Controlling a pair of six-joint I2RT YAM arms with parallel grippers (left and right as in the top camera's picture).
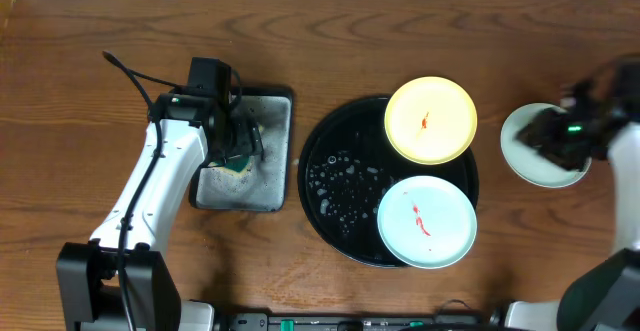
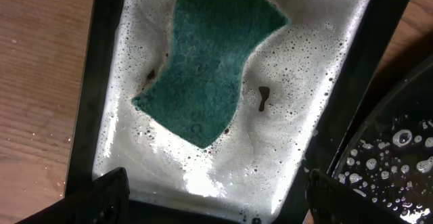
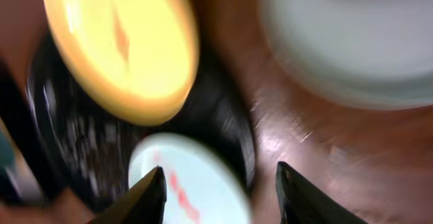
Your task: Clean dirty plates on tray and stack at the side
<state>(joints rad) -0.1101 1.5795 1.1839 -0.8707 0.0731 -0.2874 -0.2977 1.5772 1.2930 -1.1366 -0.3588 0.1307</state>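
Brown wooden table [image 1: 80,31] under everything. At its middle, large round black tray [image 1: 325,206], bare left half wet with droplets [image 1: 340,186]. Just beside that on the left, smaller grey rectangular tray [image 1: 272,156], filled with white suds [image 2: 291,122].

On the black tray's right half, two plates. Pale yellow plate [image 1: 431,119] at the upper right, overhanging the rim. Light blue plate [image 1: 427,221] close below it at the lower right, likewise out over the rim. Off the tray, flat on the wood to the right, third plate [image 1: 535,174], pale, partly hidden beneath the right gripper [image 1: 556,131].

From the right wrist, through heavy blur: fingers [image 3: 150,193] parted, nothing between them. Over the grey tray, left gripper [image 1: 236,143], fingers [image 2: 108,193] spread wide, holding nothing. Below it in the suds, green sponge [image 2: 210,61], lying flat.

Smallest of all: red smear [image 1: 425,121] at the centre of the yellow plate, another at the centre of the blue.
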